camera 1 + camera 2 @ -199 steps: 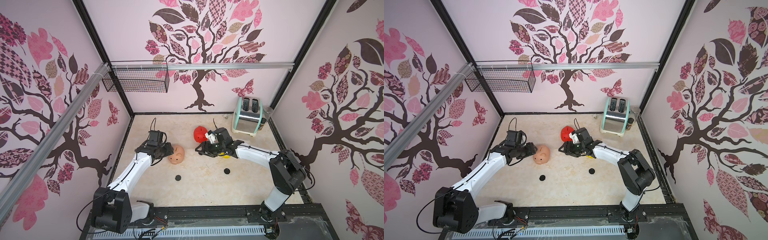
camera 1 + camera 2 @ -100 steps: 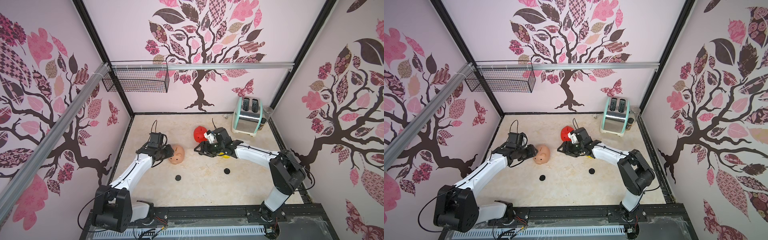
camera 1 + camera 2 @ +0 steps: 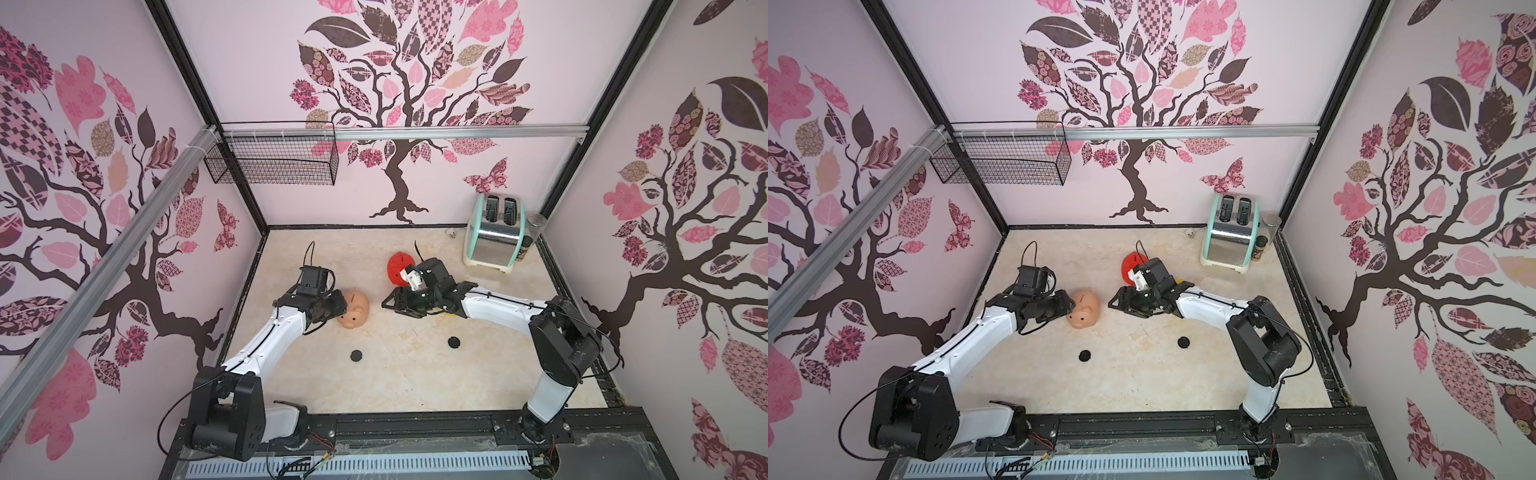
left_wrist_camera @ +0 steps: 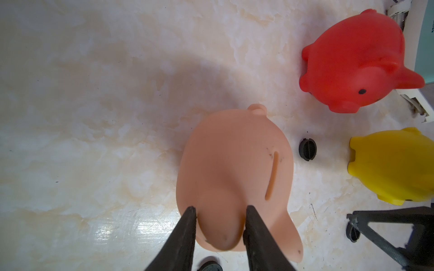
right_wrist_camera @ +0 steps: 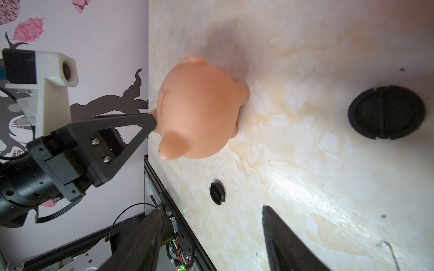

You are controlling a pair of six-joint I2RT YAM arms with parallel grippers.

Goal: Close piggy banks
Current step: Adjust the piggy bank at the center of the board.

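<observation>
Since the earlier frame the left gripper (image 4: 219, 211) has narrowed its jaws and now pinches the head end of the peach-pink glossy plastic piggy bank (image 4: 234, 164), which stands on the beige marbled tabletop (image 3: 415, 382). Facing it, the right gripper (image 3: 388, 302) hovers with jaws spread and empty. The red plastic piggy bank (image 4: 352, 63) and the yellow plastic piggy bank (image 4: 394, 164) sit beyond.

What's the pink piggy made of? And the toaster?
The pink piggy looks like soft, smooth plastic, maybe rubbery. The toaster looks like shiny metal in front, mirror-like, with mint plastic ends.
</observation>
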